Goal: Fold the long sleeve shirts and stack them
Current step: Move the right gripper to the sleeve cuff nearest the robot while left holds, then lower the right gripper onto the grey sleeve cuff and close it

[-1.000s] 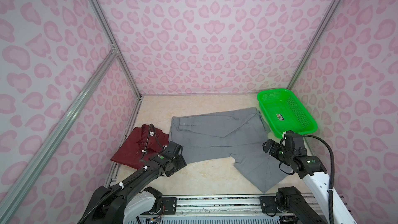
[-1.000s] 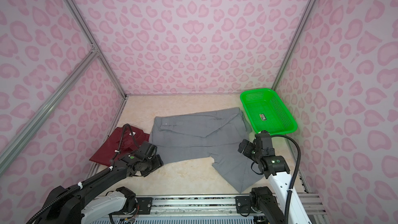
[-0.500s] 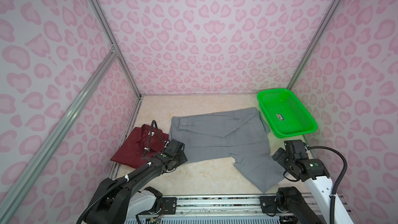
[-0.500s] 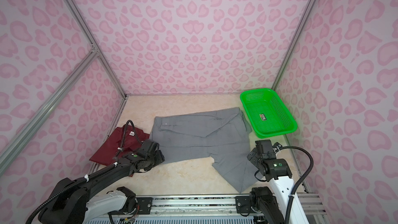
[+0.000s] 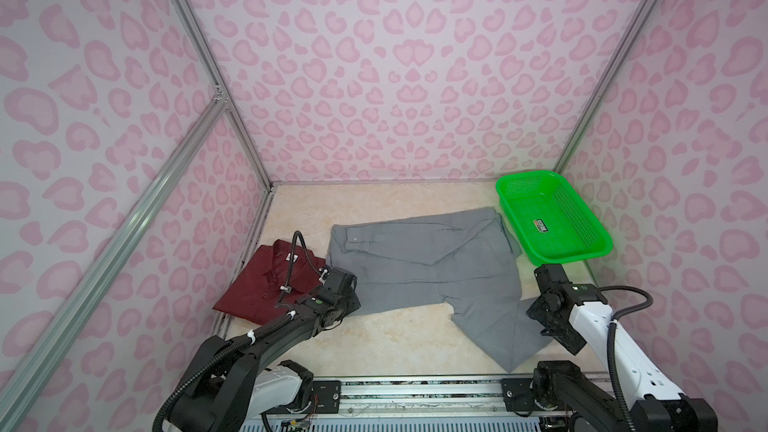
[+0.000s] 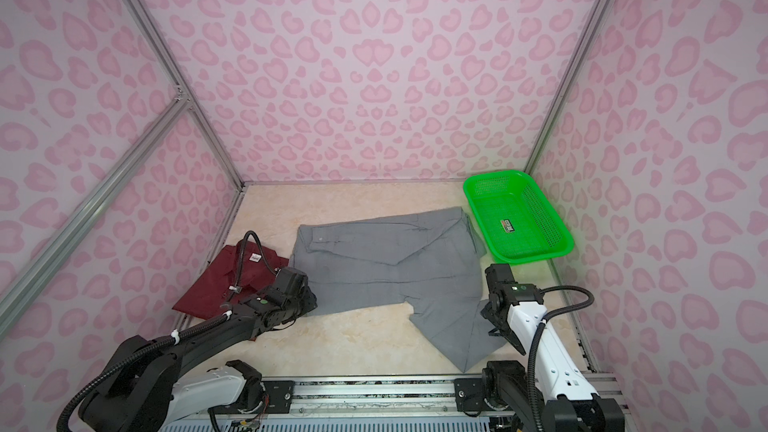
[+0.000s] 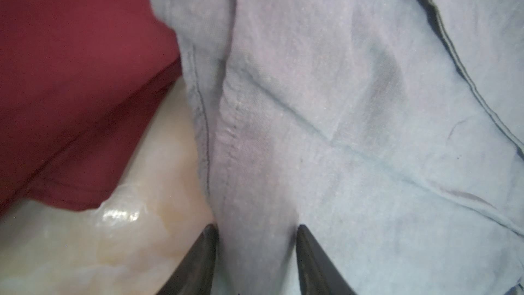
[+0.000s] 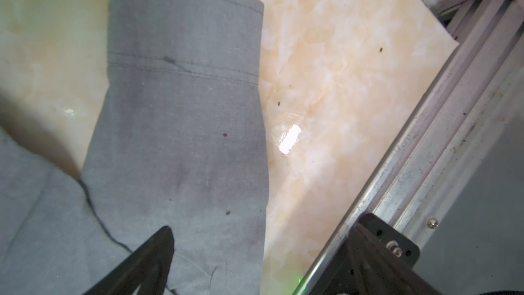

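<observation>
The plain mid-grey button-up cloth shirt (image 5: 428,268) lies left-to-right across the middle of the worktop (image 5: 374,347), its near-left hem between the half-parted jaws of the left gripper (image 7: 255,231) (whether pinched I cannot tell), while the right gripper (image 8: 266,222), jaws wide, hangs over the sleeve (image 8: 181,109) near the near-right corner.

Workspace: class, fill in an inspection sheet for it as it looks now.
Surface: marbled beige table.
Job's things: grey shirt spread flat, sleeve out front; maroon shirt folded at left.
Clutter: green basket back right, label inside.
Grippers: left gripper astride a grey fold, jaws apart; right gripper open over the sleeve.
Cables: black cable loops over maroon shirt.
Surroundings: pink patterned walls, metal frame.
</observation>
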{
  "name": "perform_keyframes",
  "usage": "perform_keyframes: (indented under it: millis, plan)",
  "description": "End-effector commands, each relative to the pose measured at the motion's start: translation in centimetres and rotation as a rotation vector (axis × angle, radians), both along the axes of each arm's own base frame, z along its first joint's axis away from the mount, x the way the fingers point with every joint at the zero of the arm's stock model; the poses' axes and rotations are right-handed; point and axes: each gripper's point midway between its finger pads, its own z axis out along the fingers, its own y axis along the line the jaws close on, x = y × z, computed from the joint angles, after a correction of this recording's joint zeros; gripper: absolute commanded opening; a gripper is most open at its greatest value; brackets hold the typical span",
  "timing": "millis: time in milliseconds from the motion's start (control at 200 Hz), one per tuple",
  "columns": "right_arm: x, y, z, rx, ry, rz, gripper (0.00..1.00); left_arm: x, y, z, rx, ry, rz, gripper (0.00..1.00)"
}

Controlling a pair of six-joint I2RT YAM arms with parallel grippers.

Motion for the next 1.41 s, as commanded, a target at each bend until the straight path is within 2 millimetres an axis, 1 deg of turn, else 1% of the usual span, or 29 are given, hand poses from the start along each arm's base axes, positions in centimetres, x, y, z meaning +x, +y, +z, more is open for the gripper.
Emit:
perform_keyframes:
  millis: [0, 45, 55, 85, 190, 220, 325, 381, 436, 511, 556, 581, 591, 646, 676, 691, 736, 836, 931, 971, 1026, 1056, 1142, 1237, 1277, 1357, 1402]
  plan:
    - [0.1, -0.4, -0.6, -0.020, 0.001, -0.012, 0.91, -3.8, 0.6, -2.1, 0.019, 0.164, -0.028, 0.42]
    - [0.0, -0.3, -0.8, -0.015, 0.007, -0.013, 0.86, -4.0, 0.7, -2.2, 0.020, 0.166, -0.030, 0.37]
    - [0.0, -0.3, -0.8, -0.015, 0.008, -0.014, 0.84, -4.0, 0.7, -2.2, 0.020, 0.166, -0.032, 0.34]
    - [0.0, -0.3, -0.8, -0.016, 0.009, -0.015, 0.81, -4.0, 0.7, -2.2, 0.019, 0.164, -0.032, 0.30]
    - [-0.1, -0.2, -1.2, -0.004, 0.008, -0.024, 0.71, -4.2, 0.7, -2.1, 0.020, 0.167, -0.035, 0.23]
    - [-0.2, -0.1, -1.4, -0.002, 0.013, -0.022, 0.70, -4.3, 0.7, -2.0, 0.020, 0.166, -0.035, 0.20]
    - [-0.4, -0.1, -2.3, 0.001, 0.031, -0.022, 0.69, -4.5, 0.9, -1.7, 0.021, 0.156, -0.034, 0.14]
    - [-0.5, 0.3, -2.9, 0.022, 0.043, -0.018, 0.67, -4.5, 1.1, -1.6, 0.027, 0.152, -0.031, 0.11]
    - [-0.6, 0.5, -3.2, 0.033, 0.055, -0.015, 0.66, -4.6, 1.3, -1.5, 0.034, 0.151, -0.028, 0.04]
    - [-0.7, 0.6, -3.8, 0.040, 0.073, -0.009, 0.59, -4.7, 1.3, -1.4, 0.034, 0.149, -0.027, 0.04]
    - [-0.5, 0.8, -4.1, 0.052, 0.079, 0.000, 0.51, -4.7, 1.3, -1.3, 0.032, 0.150, -0.028, 0.04]
    - [-0.4, 0.9, -4.2, 0.060, 0.083, 0.006, 0.47, -4.7, 1.3, -1.3, 0.031, 0.149, -0.028, 0.04]
    - [-0.5, 0.9, -4.2, 0.059, 0.090, 0.004, 0.43, -4.7, 1.3, -1.3, 0.031, 0.150, -0.029, 0.04]
    - [-0.1, 1.1, -4.3, 0.070, 0.087, 0.014, 0.35, -4.7, 1.3, -1.2, 0.031, 0.149, -0.030, 0.04]
    - [0.2, 1.4, -4.3, 0.083, 0.081, 0.026, 0.28, -4.6, 1.3, -1.1, 0.035, 0.147, -0.030, 0.04]
    - [0.2, 1.4, -4.3, 0.087, 0.079, 0.030, 0.26, -4.5, 1.3, -1.0, 0.036, 0.144, -0.030, 0.04]
    - [0.7, 1.9, -4.4, 0.113, 0.059, 0.043, 0.17, -4.4, 1.4, -0.8, 0.043, 0.141, -0.030, 0.04]
    - [1.9, 3.2, -4.5, 0.166, 0.006, 0.077, 0.09, -3.9, 1.3, -0.2, 0.052, 0.125, -0.033, 0.04]
    - [3.0, 4.1, -4.2, 0.183, -0.028, 0.123, 0.08, -3.2, 1.4, 0.3, 0.073, 0.113, -0.032, 0.04]
    - [3.1, 4.3, -4.1, 0.189, -0.029, 0.129, 0.09, -3.0, 1.4, 0.4, 0.079, 0.110, -0.032, 0.04]
    - [3.3, 4.3, -3.8, 0.192, -0.034, 0.128, 0.18, -2.7, 1.3, 0.5, 0.081, 0.109, -0.034, 0.04]
    - [3.3, 4.3, -3.5, 0.189, -0.034, 0.124, 0.28, -2.5, 1.2, 0.5, 0.082, 0.109, -0.037, 0.04]
    - [2.9, 3.3, -2.4, 0.137, -0.015, 0.102, 0.61, -2.0, 0.8, 0.6, 0.078, 0.106, -0.045, 0.04]
    - [2.1, 2.1, -1.2, 0.069, 0.017, 0.087, 0.85, -1.5, 0.7, 0.9, 0.086, 0.092, -0.048, 0.04]
    - [1.4, 1.9, -1.1, 0.060, 0.034, 0.071, 0.98, -1.2, 0.8, 1.0, 0.094, 0.084, -0.049, 0.04]
    - [0.3, 2.4, -1.7, 0.091, 0.060, 0.061, 0.99, -0.8, 0.9, 1.2, 0.113, 0.071, -0.050, 0.04]
    - [-0.1, 2.8, -2.2, 0.117, 0.061, 0.063, 0.99, -0.6, 0.9, 1.2, 0.120, 0.067, -0.053, 0.04]
